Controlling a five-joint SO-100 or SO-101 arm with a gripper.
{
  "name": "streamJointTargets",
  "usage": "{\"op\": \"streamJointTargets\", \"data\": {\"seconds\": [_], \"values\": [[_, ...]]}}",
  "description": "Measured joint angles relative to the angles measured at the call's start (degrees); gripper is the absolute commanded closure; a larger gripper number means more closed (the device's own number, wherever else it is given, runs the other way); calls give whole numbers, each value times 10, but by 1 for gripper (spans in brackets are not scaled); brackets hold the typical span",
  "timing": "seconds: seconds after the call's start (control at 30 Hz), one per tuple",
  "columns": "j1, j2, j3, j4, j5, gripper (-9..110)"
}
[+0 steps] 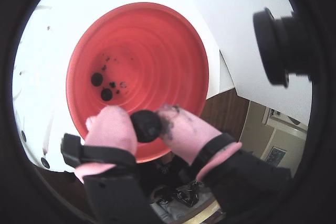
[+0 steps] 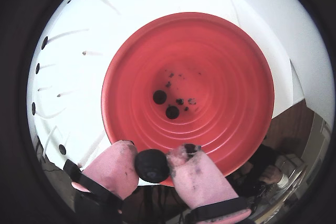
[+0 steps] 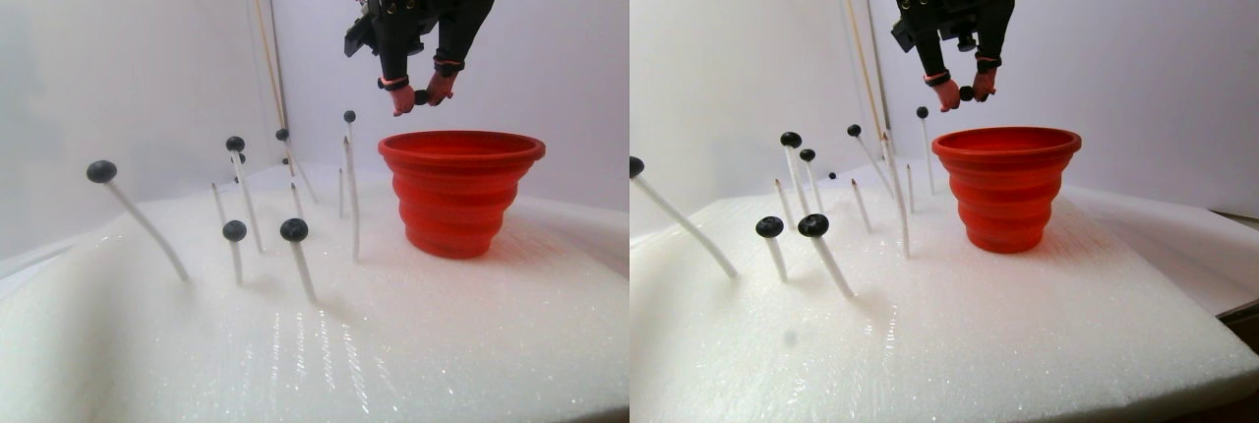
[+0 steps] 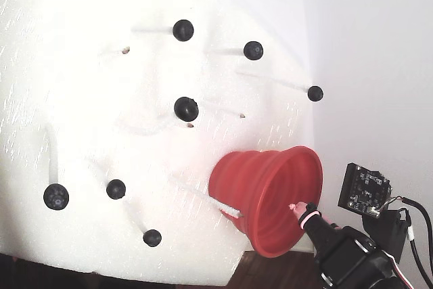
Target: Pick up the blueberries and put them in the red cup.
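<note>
Item: red ribbed, stepped cone-shaped cup of soft plastic (image 3: 460,187), wide flared rim, standing upright on a white foam slab (image 3: 413,344) in the stereo pair view; in the fixed view the same cup (image 4: 264,187) sits near the slab's edge. Contents, in both wrist views: two small round black-blue berries (image 2: 159,96) (image 1: 97,79) lying near the bottom, with a few dark specks and smaller crumbs beside them. Item: black arm gripper (image 1: 146,125) with pink soft finger covers, dark-stained at the tips; jaws clamped on one black-blue berry (image 2: 152,165), held above the cup's opening, close to the near rim in both wrist views. Stereo pair view places the gripper (image 3: 421,97) clear above the cup, over its left rim, not touching it. Item: thin white sticks (image 3: 148,226) planted in the foam at various tilts, left of the cup; several carry a black-blue berry (image 3: 100,171) on the tip, others are bare with small brown points. Fixed view shows seven stick-mounted berries (image 4: 186,108) spread across the slab, all apart from the cup.
</note>
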Motion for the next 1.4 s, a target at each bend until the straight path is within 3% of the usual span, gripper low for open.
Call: {"op": "streamJointTargets", "data": {"seconds": [0.4,1.4], "values": [[9,0,0,0,-8,85],[-41,26,0,0,4,86]]}}
